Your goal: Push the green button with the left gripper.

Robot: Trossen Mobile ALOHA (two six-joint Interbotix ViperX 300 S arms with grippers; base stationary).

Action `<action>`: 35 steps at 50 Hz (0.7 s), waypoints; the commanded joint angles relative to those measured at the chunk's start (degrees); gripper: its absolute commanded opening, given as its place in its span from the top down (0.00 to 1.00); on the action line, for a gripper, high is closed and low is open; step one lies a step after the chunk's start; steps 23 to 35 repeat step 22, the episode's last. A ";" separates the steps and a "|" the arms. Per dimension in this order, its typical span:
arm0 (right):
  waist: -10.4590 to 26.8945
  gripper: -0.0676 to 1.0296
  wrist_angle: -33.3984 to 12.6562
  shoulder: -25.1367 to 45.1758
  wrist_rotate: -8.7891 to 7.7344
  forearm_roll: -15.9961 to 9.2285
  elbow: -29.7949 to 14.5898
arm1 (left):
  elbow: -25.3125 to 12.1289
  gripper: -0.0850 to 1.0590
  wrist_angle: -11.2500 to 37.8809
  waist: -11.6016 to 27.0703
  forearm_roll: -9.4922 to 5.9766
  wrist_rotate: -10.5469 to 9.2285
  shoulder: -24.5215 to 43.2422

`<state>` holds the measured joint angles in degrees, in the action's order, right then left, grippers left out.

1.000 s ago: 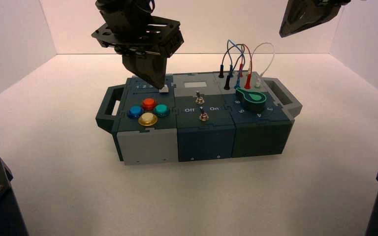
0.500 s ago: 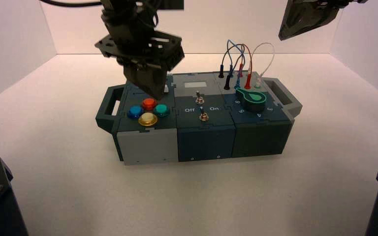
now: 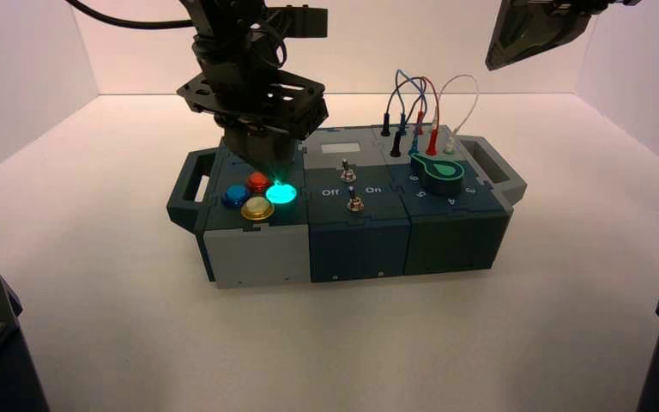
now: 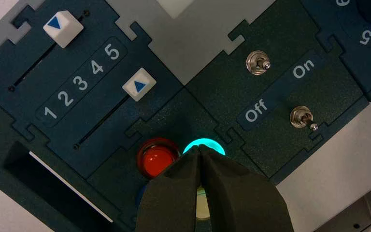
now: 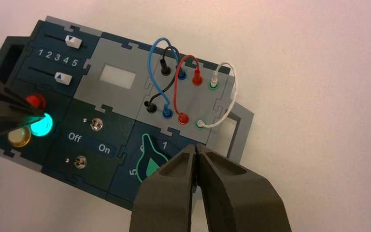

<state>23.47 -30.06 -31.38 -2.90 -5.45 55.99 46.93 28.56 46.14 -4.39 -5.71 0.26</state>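
The green button [image 3: 281, 193] glows bright teal on the box's left block, beside the red [image 3: 258, 181], blue [image 3: 235, 196] and yellow [image 3: 257, 208] buttons. My left gripper [image 3: 273, 176] is shut, with its closed tips resting on the green button's edge. In the left wrist view the gripper's tips [image 4: 201, 148] cover part of the lit green button [image 4: 207, 144], next to the red button [image 4: 156, 159]. In the right wrist view the green button [image 5: 41, 125] glows at the left gripper's tip. My right gripper [image 5: 195, 147] is shut and hangs high at the back right [image 3: 532, 30].
The box [image 3: 343, 232] also bears two sliders [image 4: 137, 86], two toggle switches [image 4: 257, 62] labelled Off and On, a dark-green pointer knob [image 3: 440, 172] and plugged wires [image 3: 420, 103]. Handles stick out at both ends. Dark arm bases stand at the front corners.
My left gripper has come down and forward from above the sliders onto the green button. The green button has lit up. The right arm has not moved.
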 commanded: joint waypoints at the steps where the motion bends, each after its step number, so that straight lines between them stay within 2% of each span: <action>1: 0.18 0.96 0.53 -0.62 -0.18 -0.09 -1.85 | -0.18 0.95 0.35 0.18 0.00 0.09 -0.88; 9: 0.18 0.96 0.53 -1.14 -0.09 -0.18 -1.85 | -0.70 0.95 0.97 0.18 0.09 -0.18 -5.45; 11: 0.26 0.96 0.53 -1.67 0.26 -0.53 -2.02 | -1.05 0.95 1.76 0.18 0.00 -0.53 -9.58; 15: 0.26 0.96 0.53 -2.55 0.44 -0.70 -1.85 | -0.88 0.95 1.93 0.18 0.09 -1.14 -12.39; 21: 0.26 0.96 0.53 -3.43 0.44 -0.79 -1.49 | -0.70 0.95 3.08 0.18 0.18 -2.02 -13.80; 35: 0.26 0.96 0.53 -3.52 0.44 -0.79 -1.41 | -0.70 0.95 3.16 0.18 0.18 -1.93 -13.89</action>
